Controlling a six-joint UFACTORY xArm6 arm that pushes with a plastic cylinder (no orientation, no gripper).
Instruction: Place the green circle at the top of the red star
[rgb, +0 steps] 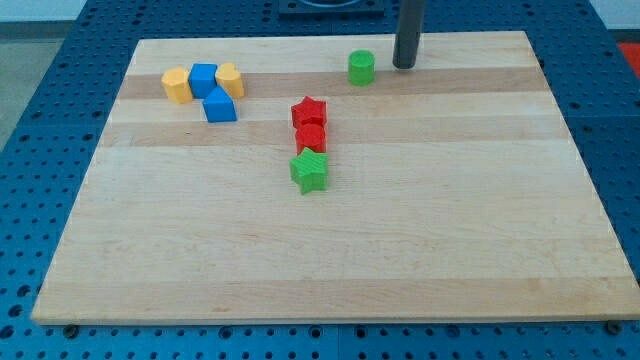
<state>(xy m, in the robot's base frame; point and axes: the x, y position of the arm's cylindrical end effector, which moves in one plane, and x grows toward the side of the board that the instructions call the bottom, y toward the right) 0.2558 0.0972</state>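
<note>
your tip (403, 65) carries nothing, moving just right of the green circle (361, 68) near the frame's top, with the red star (309, 111) lower left of it

Pale wooden board (330, 260) on blue perforated table (30, 120); even, bright light.

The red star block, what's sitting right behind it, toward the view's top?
Only bare wooden board shows directly behind the red star block. The green circle block sits farther up-right. Nothing there is covered.
</note>
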